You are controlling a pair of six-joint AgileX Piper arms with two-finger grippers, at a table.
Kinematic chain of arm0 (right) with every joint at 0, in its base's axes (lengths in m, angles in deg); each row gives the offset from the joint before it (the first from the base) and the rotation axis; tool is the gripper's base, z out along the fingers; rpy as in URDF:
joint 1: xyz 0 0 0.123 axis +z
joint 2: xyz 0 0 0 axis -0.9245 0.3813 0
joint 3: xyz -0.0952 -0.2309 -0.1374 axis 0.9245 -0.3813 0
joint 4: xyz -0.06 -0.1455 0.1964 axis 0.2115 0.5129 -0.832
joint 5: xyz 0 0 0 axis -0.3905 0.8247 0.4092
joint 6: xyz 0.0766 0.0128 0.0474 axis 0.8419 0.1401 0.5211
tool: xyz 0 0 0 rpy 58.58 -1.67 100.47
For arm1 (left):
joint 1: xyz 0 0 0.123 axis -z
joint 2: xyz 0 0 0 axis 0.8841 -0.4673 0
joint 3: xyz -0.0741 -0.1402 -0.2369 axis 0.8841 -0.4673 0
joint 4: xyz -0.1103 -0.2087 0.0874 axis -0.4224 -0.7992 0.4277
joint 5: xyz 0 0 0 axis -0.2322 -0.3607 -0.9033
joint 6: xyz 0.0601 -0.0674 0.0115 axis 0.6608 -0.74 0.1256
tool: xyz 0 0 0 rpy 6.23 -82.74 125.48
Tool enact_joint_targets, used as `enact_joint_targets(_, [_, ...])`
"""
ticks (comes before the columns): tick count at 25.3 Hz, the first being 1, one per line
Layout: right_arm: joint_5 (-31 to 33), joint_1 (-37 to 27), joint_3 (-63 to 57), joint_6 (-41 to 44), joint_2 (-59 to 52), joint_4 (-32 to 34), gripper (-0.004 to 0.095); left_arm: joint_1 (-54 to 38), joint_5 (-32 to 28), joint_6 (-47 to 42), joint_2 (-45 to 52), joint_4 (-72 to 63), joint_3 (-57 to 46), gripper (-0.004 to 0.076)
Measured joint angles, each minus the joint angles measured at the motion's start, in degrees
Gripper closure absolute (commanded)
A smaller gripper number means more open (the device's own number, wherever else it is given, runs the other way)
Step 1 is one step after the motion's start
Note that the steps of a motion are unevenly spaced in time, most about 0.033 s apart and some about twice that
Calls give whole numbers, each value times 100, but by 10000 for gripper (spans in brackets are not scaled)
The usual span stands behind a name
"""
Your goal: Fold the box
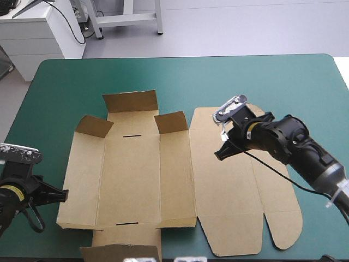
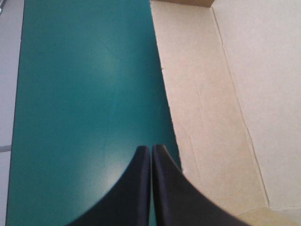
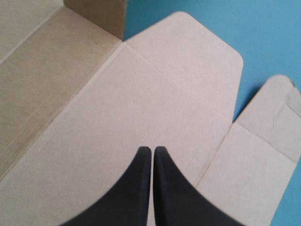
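Note:
The brown box lies opened out in the middle of the table, its base panels on the left and the lid panel with rounded tabs on the right. Three short flaps stand up along its far edge, and one flap is raised at the near edge. My left gripper is shut, well above the teal-green cover right beside the box's left edge. My right gripper is shut too and hovers over the lid panel, pointing toward the base. In both wrist views the fingers meet in one arch.
The teal-green cover stretches in a wide band beyond the box's far edge and to its right. A narrower strip of cover lies between the box and the table's left edge.

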Motion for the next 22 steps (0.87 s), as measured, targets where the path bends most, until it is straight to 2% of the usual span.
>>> enact_joint_targets(3, [-58,-284,-557,75,-448,-69,908,0,226,6,-26,86,33,710])
enact_joint_targets(8, [-90,-712,-1189,91,-1086,-282,910,4,226,133,-483,97,50,709])
enact_joint_targets(14, [-84,-903,-1572,81,-1604,-491,910,-38,97,242,-1082,63,50,708])
enact_joint_targets(18, [-54,-915,-1814,71,-1871,-538,910,-1072,-153,992,-1435,-619,50,708])
enact_joint_targets(22, [-36,-919,-1884,77,-1893,-661,910,-2304,-335,1774,-1706,-1876,50,708])
